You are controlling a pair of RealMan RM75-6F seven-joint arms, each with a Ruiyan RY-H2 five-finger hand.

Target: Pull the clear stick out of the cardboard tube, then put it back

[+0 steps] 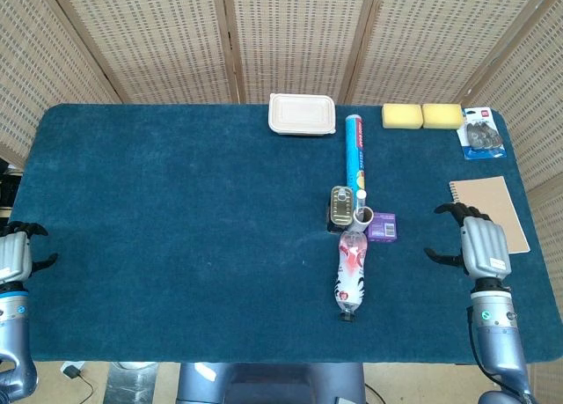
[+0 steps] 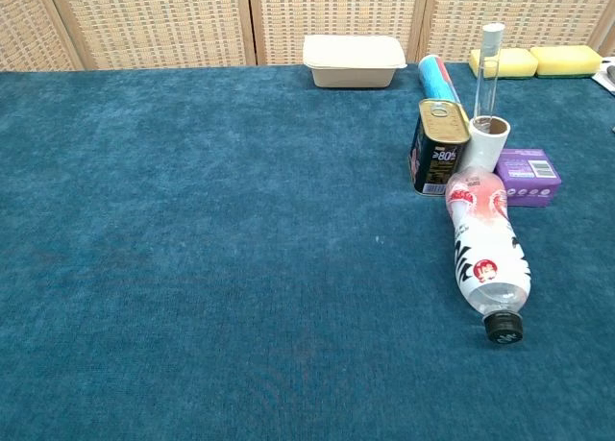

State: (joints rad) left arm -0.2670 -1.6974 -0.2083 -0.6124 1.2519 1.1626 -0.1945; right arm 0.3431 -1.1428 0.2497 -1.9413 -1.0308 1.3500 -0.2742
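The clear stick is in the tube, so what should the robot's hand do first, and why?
Probably reach the right hand left toward the clear stick. The stick stands upright in the cardboard tube, untouched, and that hand hovers open, apart from it but nearer than the left hand at the left table edge.

clear stick (image 2: 488, 71) — upright in tube | cardboard tube (image 2: 486, 145) — white, standing

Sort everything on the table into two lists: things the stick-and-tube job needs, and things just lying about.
Job: stick, standing in the tube; left hand; right hand.

Lying about: bottle, tin, purple box, blue roll, lidded tray, sponges, notebook, blister pack.
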